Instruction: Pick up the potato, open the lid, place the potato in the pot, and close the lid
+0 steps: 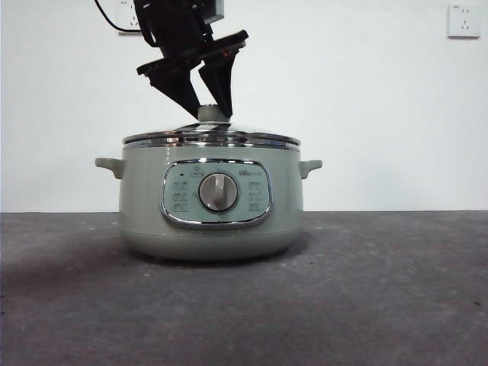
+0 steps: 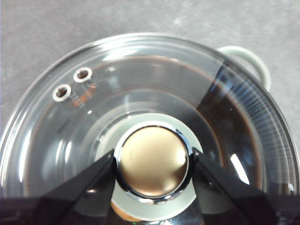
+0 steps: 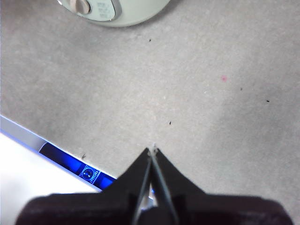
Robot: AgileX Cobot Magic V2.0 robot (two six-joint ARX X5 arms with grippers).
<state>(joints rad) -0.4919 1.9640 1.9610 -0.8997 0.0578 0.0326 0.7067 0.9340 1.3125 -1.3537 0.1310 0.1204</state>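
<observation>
The sage-green pot (image 1: 145, 221) stands mid-table with the glass lid (image 1: 252, 138) seated flat on its rim. My left gripper (image 1: 213, 114) comes down from above, its jaws pressed against both sides of the lid's round knob (image 2: 152, 161), shut on it. Through the glass lid (image 2: 140, 84), the potato (image 2: 124, 216) shows only as a small orange-brown patch inside the pot, beside the knob's base. My right gripper (image 3: 153, 151) hangs shut and empty over bare table, well away from the pot (image 3: 136, 11).
Grey tabletop (image 1: 381, 290) lies around the pot on all sides. A table edge with a blue strip (image 3: 70, 164) lies close under the right gripper. One pot handle (image 2: 253, 61) juts out past the lid's rim. A white wall (image 1: 381, 114) stands behind.
</observation>
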